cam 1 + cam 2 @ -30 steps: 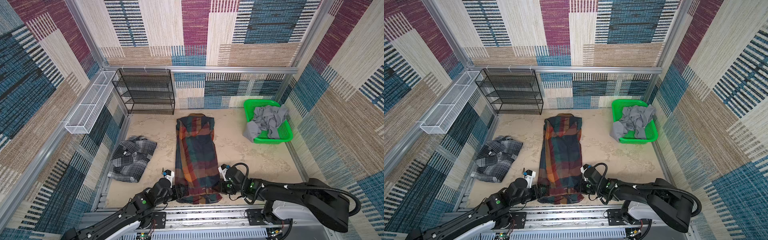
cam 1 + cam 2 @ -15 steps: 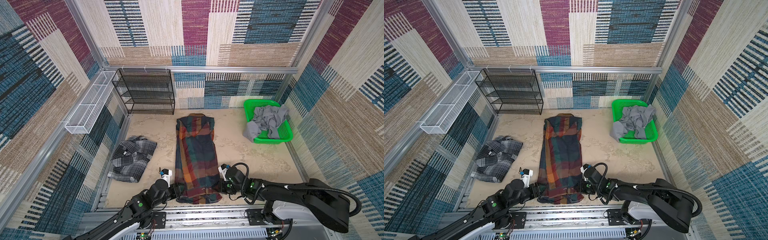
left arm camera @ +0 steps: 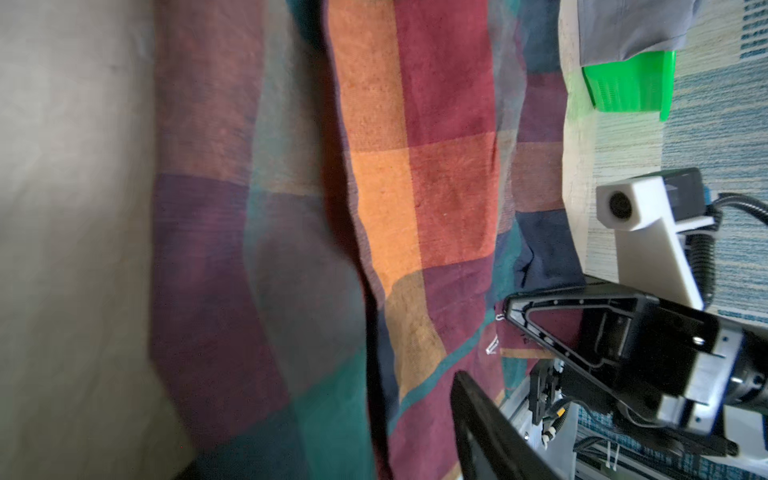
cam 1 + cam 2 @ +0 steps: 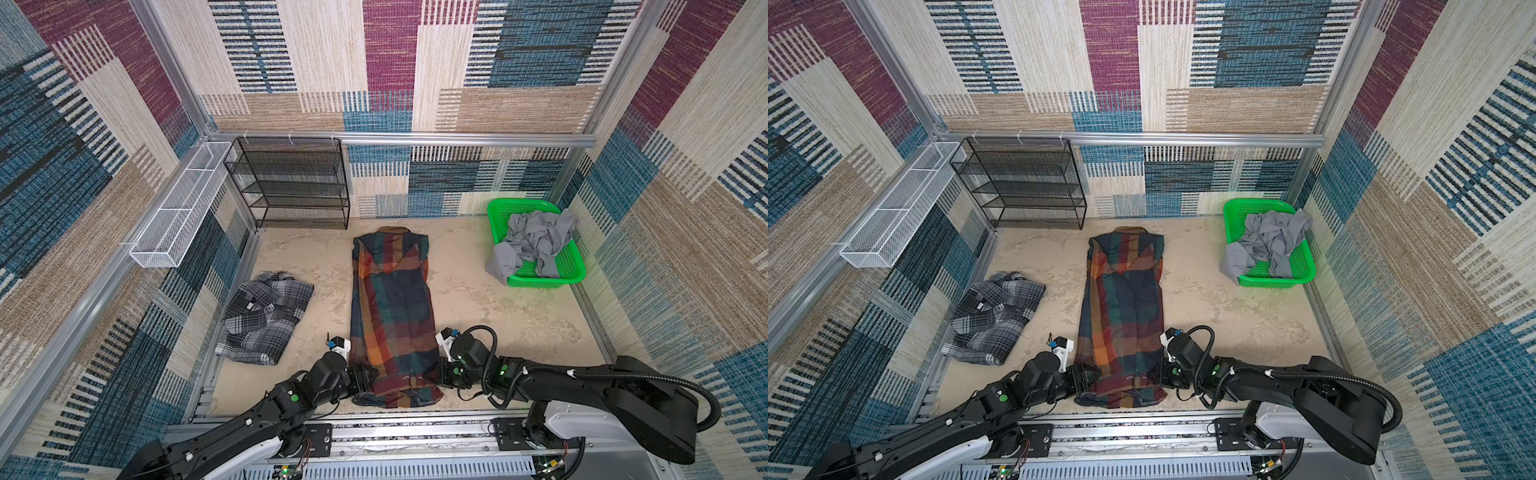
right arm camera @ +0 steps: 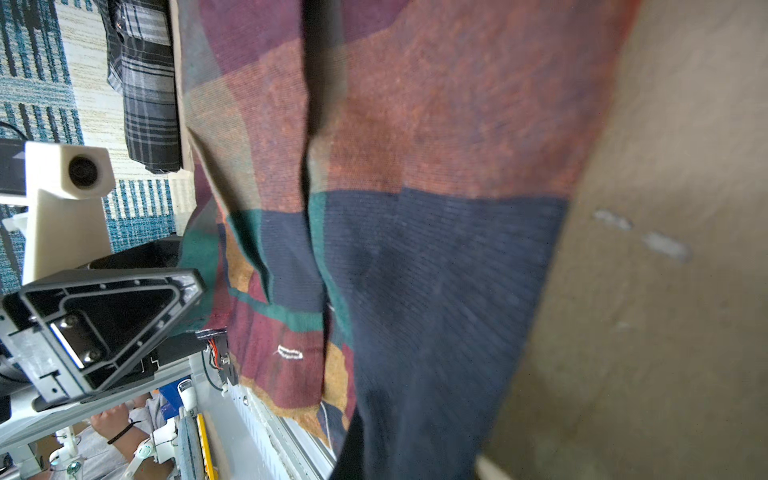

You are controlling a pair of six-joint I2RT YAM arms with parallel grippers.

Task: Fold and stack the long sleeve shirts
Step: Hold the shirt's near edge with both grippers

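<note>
In both top views the large plaid shirt [image 4: 390, 316] lies as a long strip down the middle of the table [image 4: 498, 316], collar far, hem near. The grey plaid shirt [image 4: 266, 318] sits crumpled to its left, well apart from it. The left gripper [image 4: 368, 376] meets the hem's left edge and the right gripper [image 4: 438, 376] its right edge. A green basket [image 4: 540, 283] holding grey cloth [image 4: 536, 239] stands far right.

In the left wrist view the checks fill most of the frame. Only one finger [image 3: 478, 415] of the left gripper shows, over the cloth, but this claw is apart, not clamped. The right gripper's jaws are together, nipping the hem's right edge.

In the right wrist view navy and red cloth lies close against the lens, and the left gripper's tip touches the shirt's left edge
</note>
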